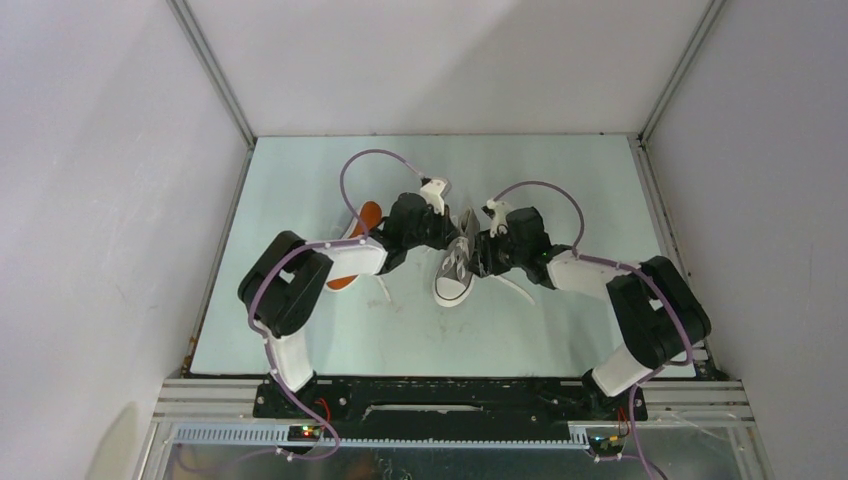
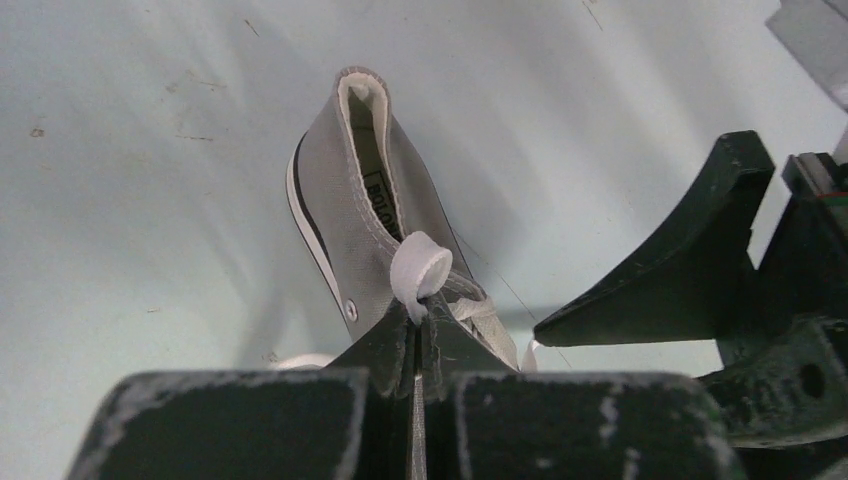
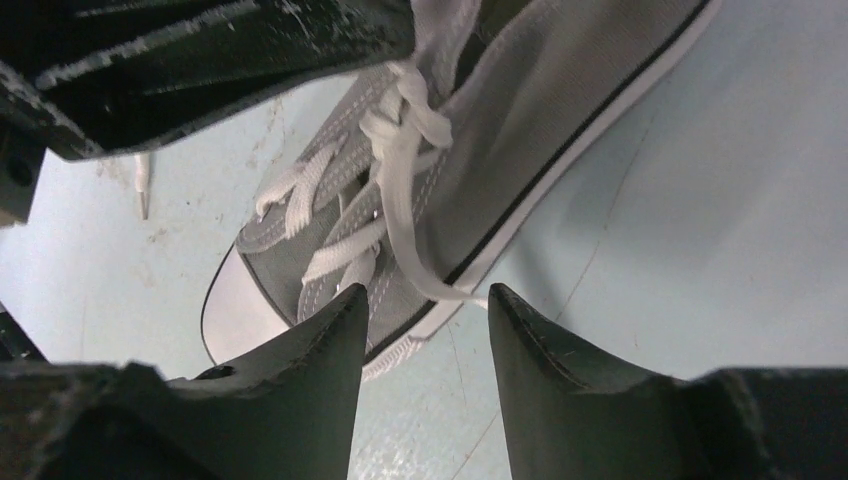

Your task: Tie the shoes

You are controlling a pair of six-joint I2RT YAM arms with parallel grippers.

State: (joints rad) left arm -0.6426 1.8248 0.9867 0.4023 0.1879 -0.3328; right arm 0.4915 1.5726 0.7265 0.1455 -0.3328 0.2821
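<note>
One grey shoe [image 1: 455, 272] lies mid-table, white toe cap toward the arms. My left gripper [image 2: 418, 322] is shut on a small loop of its white lace [image 2: 421, 268], just above the tongue and in front of the shoe's opening [image 2: 360, 150]. In the right wrist view the shoe [image 3: 520, 130] shows a half-knotted lace [image 3: 405, 125]; one strand [image 3: 400, 235] runs down over the sole edge. My right gripper [image 3: 425, 305] is open, with that strand's end just past its fingertips and nothing gripped. The second shoe [image 1: 366, 218] shows its orange sole, mostly hidden under my left arm.
Both grippers meet over the middle shoe, my right gripper [image 1: 483, 250] close beside the left gripper [image 1: 452, 238]. A loose lace end [image 1: 516, 286] trails on the pale green table [image 1: 560, 330] to the shoe's right. Grey walls enclose the table on three sides.
</note>
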